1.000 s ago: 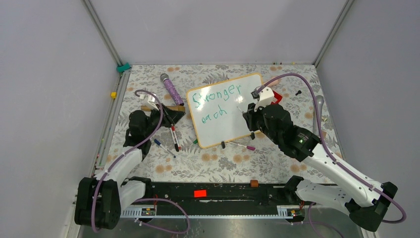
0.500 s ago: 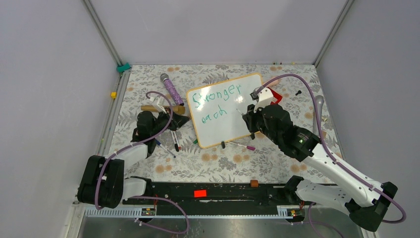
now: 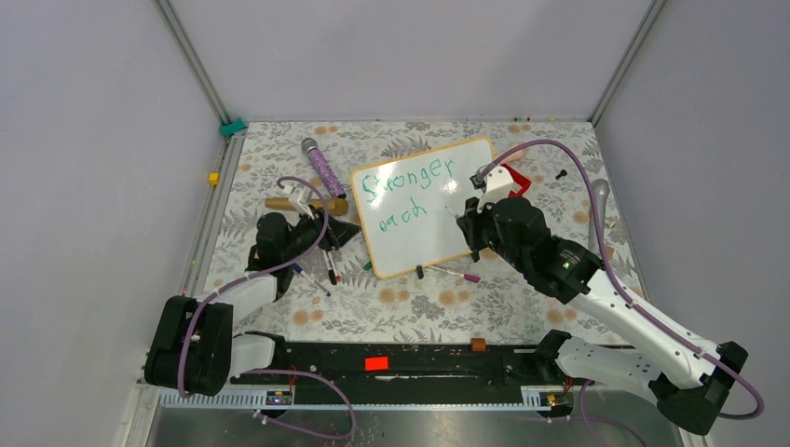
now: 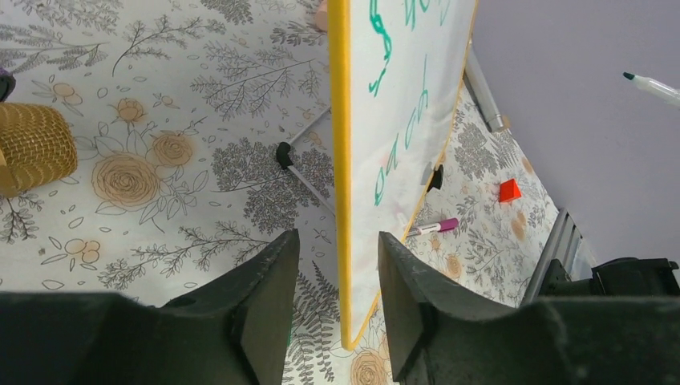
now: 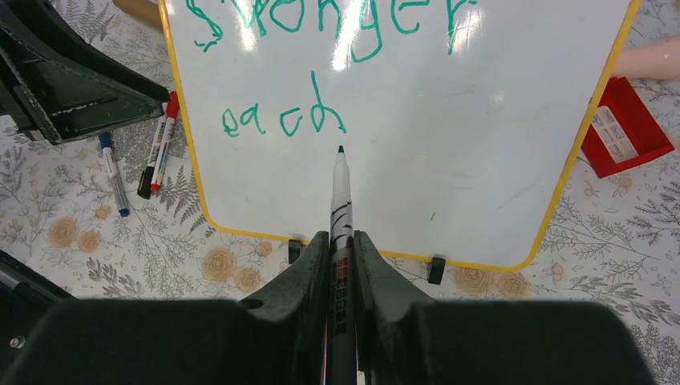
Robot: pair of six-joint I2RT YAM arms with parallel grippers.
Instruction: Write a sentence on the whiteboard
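Note:
The whiteboard (image 3: 438, 237) stands tilted on two black feet at mid-table. Its green sentence (image 3: 407, 191) reads "Stronger" above "each", also clear in the right wrist view (image 5: 321, 48). My right gripper (image 3: 463, 221) is shut on a green-tipped marker (image 5: 341, 192). The marker's tip hovers just below and right of the "h" of "each"; in the left wrist view the marker (image 4: 653, 84) is held off the board. My left gripper (image 3: 349, 233) is open and empty at the board's left edge. In its own view (image 4: 334, 241) the yellow frame (image 4: 341, 160) lines up with the gap between its jaws.
Several loose markers (image 3: 326, 261) lie left of the board, and a pink-capped one (image 3: 456, 274) lies in front of it. A purple glitter tube (image 3: 323, 168) and a wooden stick (image 3: 279, 203) are at the back left. A red box (image 3: 522, 182) sits behind the right gripper. A gold mesh roll (image 4: 32, 148) is near the left gripper.
My left gripper has moved right and nearer, up to the board's left edge. The right gripper with the marker has barely moved. The writing is unchanged.

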